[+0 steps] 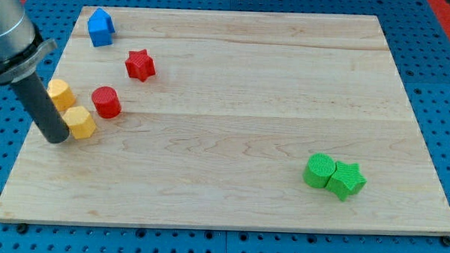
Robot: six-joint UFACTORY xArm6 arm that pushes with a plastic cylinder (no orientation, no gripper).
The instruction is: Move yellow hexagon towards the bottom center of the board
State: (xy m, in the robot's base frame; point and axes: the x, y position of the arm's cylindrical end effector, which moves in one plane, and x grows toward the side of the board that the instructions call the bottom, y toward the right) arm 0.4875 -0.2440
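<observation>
My tip (57, 138) stands at the view's left edge of the board (229, 209), touching the yellow hexagon (79, 122). Toward the bottom center I see open wood. Above are a second yellow block (59, 94) and the red cylinder (106, 102), close together. The green cylinder (319, 170) and green star (347, 180) stand far right.

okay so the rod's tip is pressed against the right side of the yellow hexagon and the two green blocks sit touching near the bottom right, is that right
Not quite. In the camera view my tip is against the left side of the yellow hexagon, not its right, at the view's left edge of the board. The rest holds: the green cylinder and green star sit touching near the view's bottom right.
</observation>
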